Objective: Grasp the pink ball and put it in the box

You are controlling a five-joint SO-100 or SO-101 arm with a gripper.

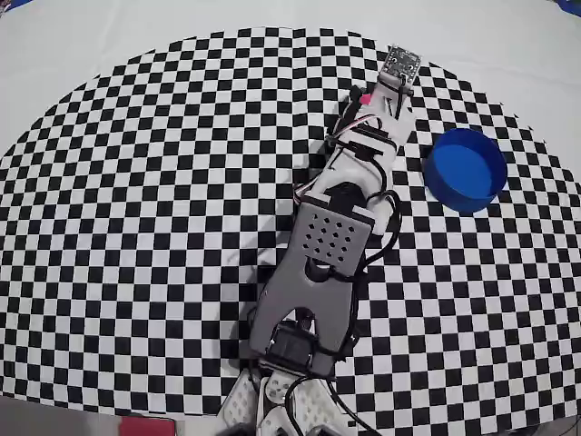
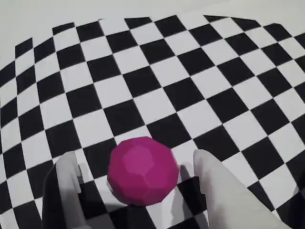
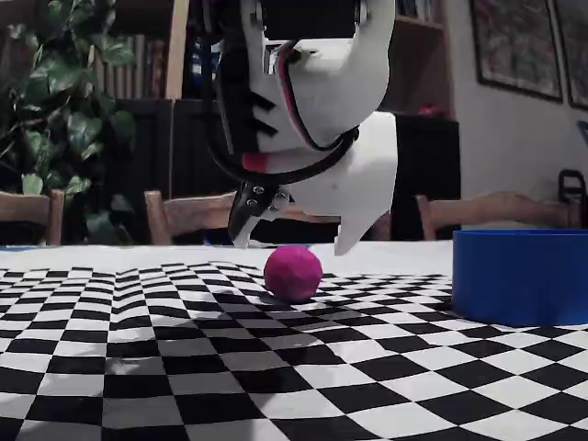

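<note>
The pink ball (image 2: 143,171) is faceted and rests on the checkered cloth. In the wrist view it lies between the two white fingers (image 2: 215,183), with a gap on each side. My gripper (image 2: 135,156) is open around it. In the fixed view the gripper (image 3: 294,244) hangs over the ball (image 3: 293,273), its tips beside and just above the ball's top. In the overhead view the ball is hidden under the gripper (image 1: 370,96). The blue round box (image 1: 451,184) stands to the right, also in the fixed view (image 3: 519,276).
A black-and-white checkered cloth (image 1: 136,227) covers the table. The arm's base (image 1: 295,354) sits at the near edge in the overhead view. Chairs (image 3: 184,216) and a bookshelf stand behind the table in the fixed view.
</note>
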